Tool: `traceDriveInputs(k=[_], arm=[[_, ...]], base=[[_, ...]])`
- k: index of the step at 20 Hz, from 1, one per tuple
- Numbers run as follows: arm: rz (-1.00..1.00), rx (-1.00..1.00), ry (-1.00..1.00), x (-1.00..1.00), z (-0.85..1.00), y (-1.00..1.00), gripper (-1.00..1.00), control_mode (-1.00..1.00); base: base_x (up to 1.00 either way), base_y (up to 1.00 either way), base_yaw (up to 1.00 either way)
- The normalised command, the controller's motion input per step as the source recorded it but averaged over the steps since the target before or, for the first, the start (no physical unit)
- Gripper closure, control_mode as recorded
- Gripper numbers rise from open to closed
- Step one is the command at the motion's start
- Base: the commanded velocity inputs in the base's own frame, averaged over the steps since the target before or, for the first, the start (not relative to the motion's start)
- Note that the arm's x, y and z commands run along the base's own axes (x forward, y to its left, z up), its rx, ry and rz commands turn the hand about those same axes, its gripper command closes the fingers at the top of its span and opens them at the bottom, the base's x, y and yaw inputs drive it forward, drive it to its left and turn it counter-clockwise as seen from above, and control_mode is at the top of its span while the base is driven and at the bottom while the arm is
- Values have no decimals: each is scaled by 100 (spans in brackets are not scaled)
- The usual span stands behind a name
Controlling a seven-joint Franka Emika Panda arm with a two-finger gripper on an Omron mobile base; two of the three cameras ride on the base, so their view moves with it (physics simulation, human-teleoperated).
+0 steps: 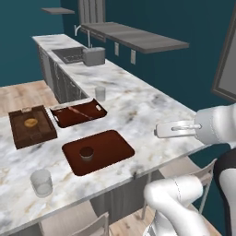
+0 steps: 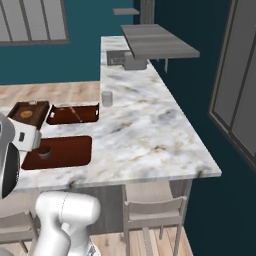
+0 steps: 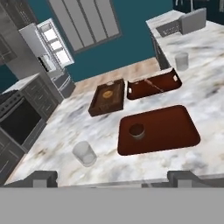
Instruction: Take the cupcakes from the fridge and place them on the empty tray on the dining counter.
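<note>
One cupcake, dark-sided with a brown top, stands on the left half of the flat reddish-brown tray on the marble dining counter. My gripper hovers in front of the tray, above the counter's near edge. It is open and its widely spread fingers hold nothing. The grey fridge is far off across the room, with a door open on its white interior.
A deep wooden box tray holds a tan round item. A handled tray lies beside it. Clear glasses stand at the near left and farther back. Toaster and sink are beyond. Chairs line the front.
</note>
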Motion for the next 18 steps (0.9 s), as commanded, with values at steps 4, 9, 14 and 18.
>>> traceDriveInputs(k=[4, 9, 14, 18], arm=[[0, 0, 0, 0, 0, 0, -100, 100], [0, 0, 0, 0, 0, 0, -100, 100], [0, 0, 0, 0, 0, 0, -100, 100], [0, 0, 0, 0, 0, 0, -100, 100]], base=[[-71, 9, 13], [-85, 7, 15], [-99, 11, 10], [-79, 67, 14]])
